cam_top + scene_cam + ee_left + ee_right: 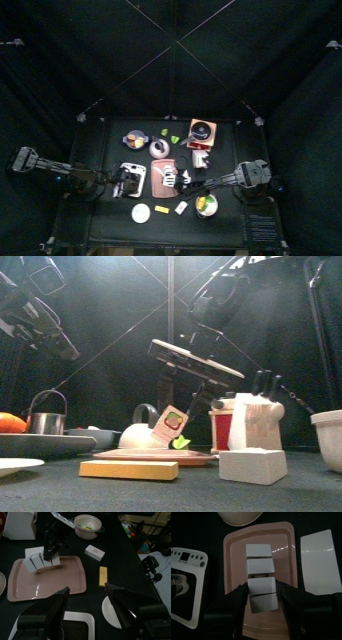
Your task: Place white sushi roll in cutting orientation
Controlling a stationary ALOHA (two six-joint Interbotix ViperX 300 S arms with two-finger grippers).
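- Between my right pincer (264, 588)'s two jaws lies the near end of the white sushi roll (258, 559). The jaws are closed on it, one on each side. I see no gaps on either side, so I judge this a grip rather than a straddle.
- Straight ahead of that pincer, the roll shows as a short row of white segments. Its long axis points away from my wrist, so my jaws sit across its width and not along its length.
- Under the roll is the pink board (234, 557). The roll's axis runs the same way as the board's long sides, and it sits about midway between them.
- From my left wrist view, the roll is at the board's far corner, with my right arm hanging directly over it.
- My left pincer (87, 589) is released, its jaws wide apart. It rests back from the board's near edge, well apart from the roll.
- The right arm is plainly the nearer one, so I judge that turning the roll falls to it. The jaws are already closed across its width.
- Beyond the board, a white kettle (238, 516) stands off its far end on the surface, clear of the roll.
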